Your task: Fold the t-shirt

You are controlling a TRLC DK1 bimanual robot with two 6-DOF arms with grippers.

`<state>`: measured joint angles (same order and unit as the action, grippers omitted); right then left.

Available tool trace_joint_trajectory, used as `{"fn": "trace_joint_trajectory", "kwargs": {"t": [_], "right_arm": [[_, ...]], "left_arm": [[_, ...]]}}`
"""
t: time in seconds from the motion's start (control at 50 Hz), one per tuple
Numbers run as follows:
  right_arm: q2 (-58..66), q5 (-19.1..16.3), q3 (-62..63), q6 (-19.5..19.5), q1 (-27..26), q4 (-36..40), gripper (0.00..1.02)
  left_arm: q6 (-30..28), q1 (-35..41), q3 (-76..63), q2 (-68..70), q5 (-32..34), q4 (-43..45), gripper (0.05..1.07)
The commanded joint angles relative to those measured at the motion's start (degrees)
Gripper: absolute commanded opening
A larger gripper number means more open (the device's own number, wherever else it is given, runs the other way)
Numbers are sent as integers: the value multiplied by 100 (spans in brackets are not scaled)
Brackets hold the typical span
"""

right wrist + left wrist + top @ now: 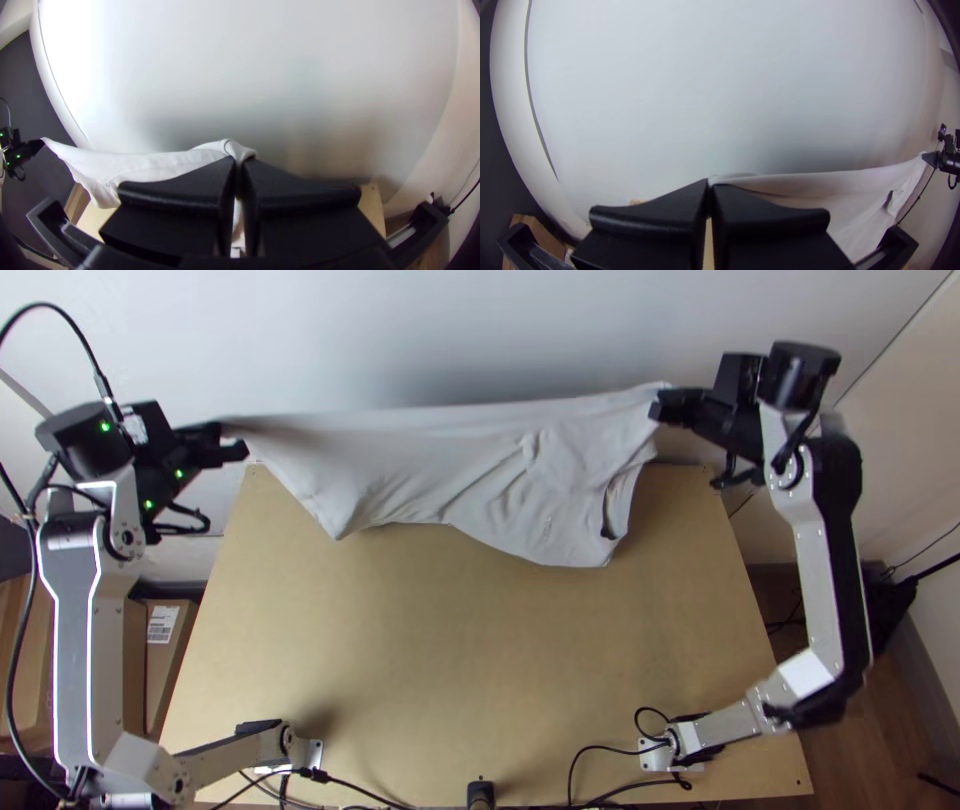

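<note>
White wall [480,320] behind t-shirt [480,465], black cables [600,747] on table [470,640] — cardboard box [172,670] beside

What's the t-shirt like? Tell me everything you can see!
The t-shirt is pale, creased cloth. It hangs stretched between the left pincer and the right pincer, each shut on an end of its top edge, by the far edge of the table. Below, it sags unevenly; nearer the right pincer is a dark opening.

a pale wall [450,320] rises behind the wooden table [450,660].
</note>
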<state>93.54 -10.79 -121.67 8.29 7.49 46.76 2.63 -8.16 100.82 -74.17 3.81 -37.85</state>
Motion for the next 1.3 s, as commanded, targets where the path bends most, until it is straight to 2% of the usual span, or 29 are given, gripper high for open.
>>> {"fn": "trace_joint_trajectory", "kwargs": {"t": [0.0,0.12,0.2,0.36,0.54,0.74,0.84,1.12,1.28], "right_arm": [[675,217,-1263,-38,-54,26,2],[279,543,-1272,-162,183,-800,2],[-90,595,-1263,-82,376,-967,2],[-1215,604,-938,102,789,-976,2],[-2753,595,-243,603,1194,-730,2],[-3957,578,539,717,1194,-71,2],[-4151,586,688,665,1185,237,2],[-3992,569,1312,550,1220,202,2],[-3764,569,2217,594,1616,-71,2]], "left_arm": [[176,-230,799,-388,-188,260,8],[475,-370,1529,-511,-197,295,8],[589,-423,1784,-335,-197,304,8],[616,-537,1696,527,-188,322,8],[616,-370,1168,1906,-109,225,8],[616,17,615,3111,-74,58,7],[616,69,597,3330,-65,-250,7],[932,192,184,3304,-56,-373,7],[1213,421,-1345,3348,-56,-302,7]]}}
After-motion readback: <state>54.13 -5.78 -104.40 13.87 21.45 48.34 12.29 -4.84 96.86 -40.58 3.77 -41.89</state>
